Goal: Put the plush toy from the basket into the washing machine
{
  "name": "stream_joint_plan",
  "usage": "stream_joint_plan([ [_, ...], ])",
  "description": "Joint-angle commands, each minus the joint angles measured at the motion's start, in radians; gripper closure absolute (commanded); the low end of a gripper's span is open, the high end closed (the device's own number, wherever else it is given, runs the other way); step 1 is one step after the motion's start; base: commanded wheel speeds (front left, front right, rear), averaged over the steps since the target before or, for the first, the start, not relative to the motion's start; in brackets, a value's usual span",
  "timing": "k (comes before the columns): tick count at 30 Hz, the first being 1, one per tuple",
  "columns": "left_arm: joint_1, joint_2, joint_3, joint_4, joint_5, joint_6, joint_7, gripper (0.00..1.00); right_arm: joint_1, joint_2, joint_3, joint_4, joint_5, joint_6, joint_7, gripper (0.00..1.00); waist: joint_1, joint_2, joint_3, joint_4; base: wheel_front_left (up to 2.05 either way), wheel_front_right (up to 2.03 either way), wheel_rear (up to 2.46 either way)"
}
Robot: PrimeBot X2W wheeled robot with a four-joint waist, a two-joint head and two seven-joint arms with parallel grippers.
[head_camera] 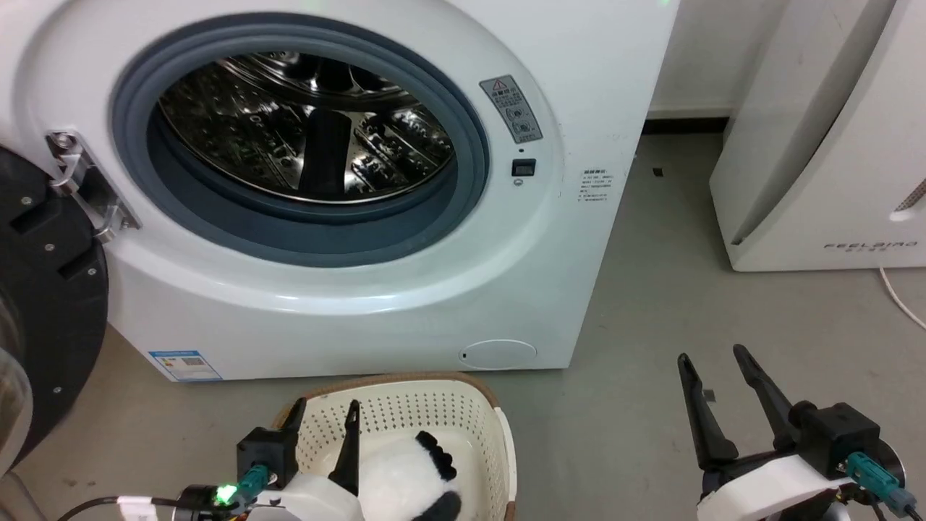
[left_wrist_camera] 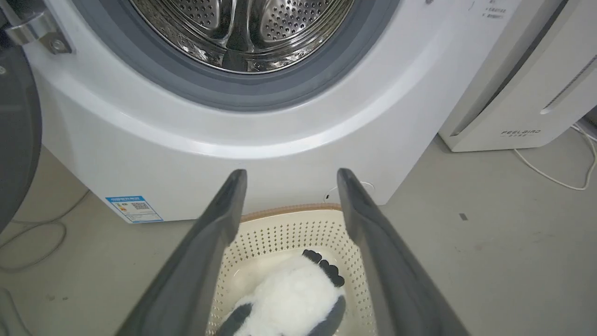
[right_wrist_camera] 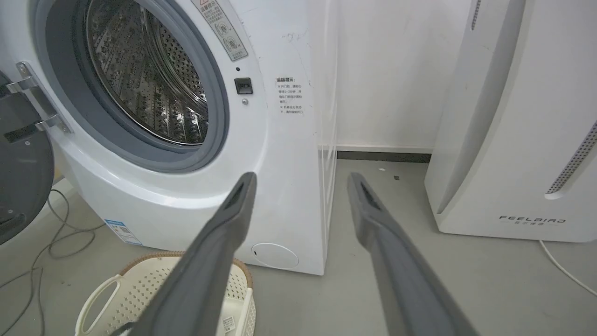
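The plush toy point(head_camera: 409, 474), fluffy white with black limbs, lies inside the cream basket point(head_camera: 405, 405) on the floor in front of the washing machine point(head_camera: 463, 289). In the left wrist view the toy point(left_wrist_camera: 289, 301) shows between and below my fingers. My left gripper point(head_camera: 325, 412) hovers open over the basket's left side, above the toy and apart from it. The washer's porthole stands open, showing the steel drum point(head_camera: 304, 130); its dark door point(head_camera: 43, 311) swings out at left. My right gripper point(head_camera: 712, 358) is open and empty above the bare floor at the right.
A white slanted FEELBIRD appliance point(head_camera: 825, 145) stands at the right, with a white cable point(head_camera: 901, 297) on the floor beside it. Grey cables point(right_wrist_camera: 60, 233) lie left of the washer. Bare grey floor runs between the washer and the appliance.
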Motion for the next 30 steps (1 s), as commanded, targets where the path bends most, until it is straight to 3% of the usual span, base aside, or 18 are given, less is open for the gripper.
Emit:
stream_joint_plan([
  [1, -0.023, 0.001, -0.008, 0.026, -0.008, -0.003, -0.010, 0.00, -0.014, 0.000, 0.003, 0.000, 0.009, 0.000, -0.009, 0.00, 0.0000, 0.0000, 0.013, -0.006, 0.00, 0.00, 0.00],
  [30, -0.318, 0.081, -0.080, 0.560, -0.070, -0.047, -0.025, 0.00, -0.094, 0.001, -0.029, -0.070, 0.034, -0.001, -0.069, 0.00, 0.0000, 0.0000, 0.277, -0.095, 0.00, 0.00, 0.00],
])
